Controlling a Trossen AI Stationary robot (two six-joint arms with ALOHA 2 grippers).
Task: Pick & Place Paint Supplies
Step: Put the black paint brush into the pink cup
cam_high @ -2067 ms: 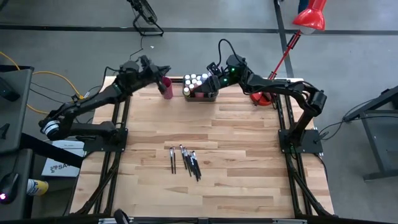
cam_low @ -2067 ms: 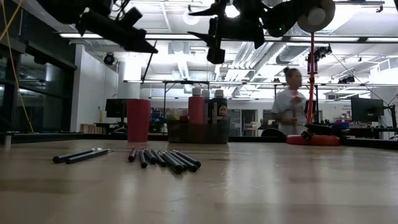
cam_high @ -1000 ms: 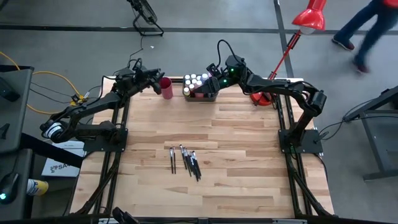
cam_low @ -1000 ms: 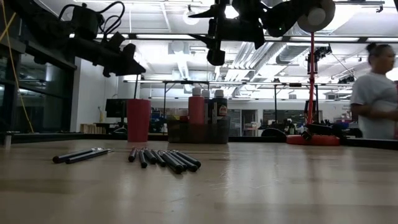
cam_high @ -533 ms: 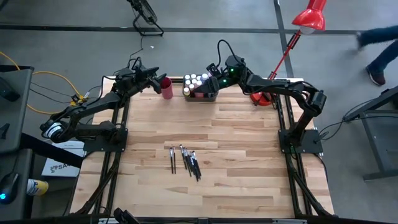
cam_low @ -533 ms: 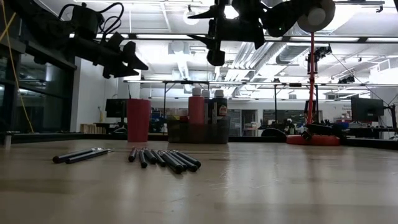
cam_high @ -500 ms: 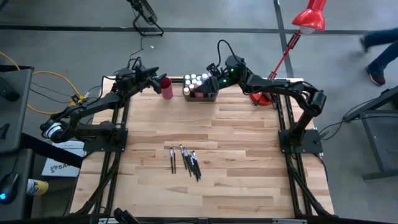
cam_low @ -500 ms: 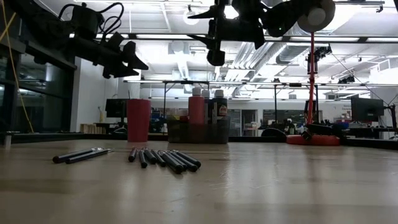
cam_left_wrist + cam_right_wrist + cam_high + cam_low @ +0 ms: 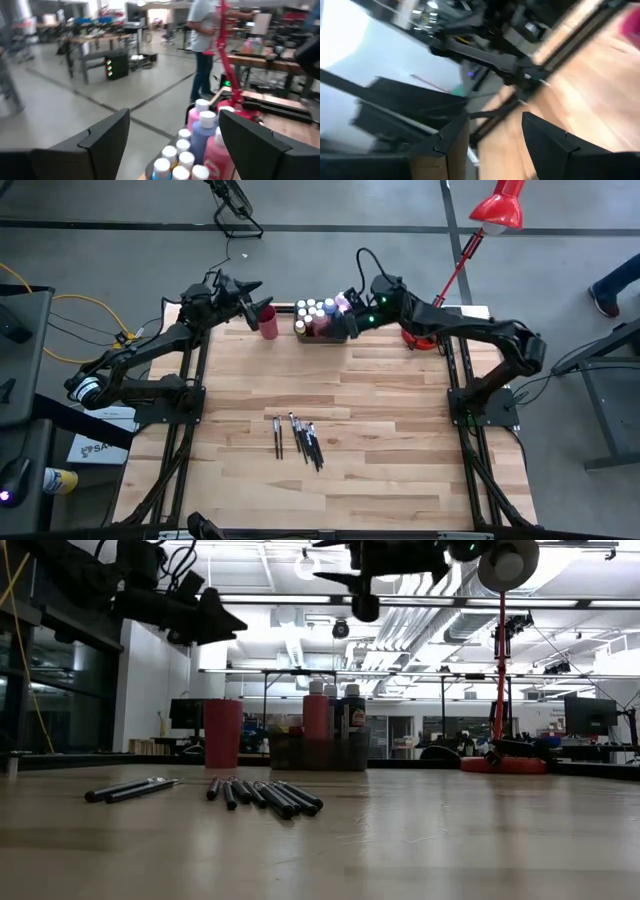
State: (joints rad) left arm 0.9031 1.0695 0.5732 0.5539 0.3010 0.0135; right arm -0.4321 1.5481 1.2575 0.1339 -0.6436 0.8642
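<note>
pale-capped paint bottles (image 9: 318,311) packed upright; dark paintbrushes (image 9: 300,437) loose mid-table.

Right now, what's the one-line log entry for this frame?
left gripper: open, above cup | right gripper: open, empty, over tray of bottles | brushes: loose on table

Far edge crowded: red cup (image 9: 268,321), bottle tray (image 9: 322,332); near brushes (image 9: 298,438) open.
</note>
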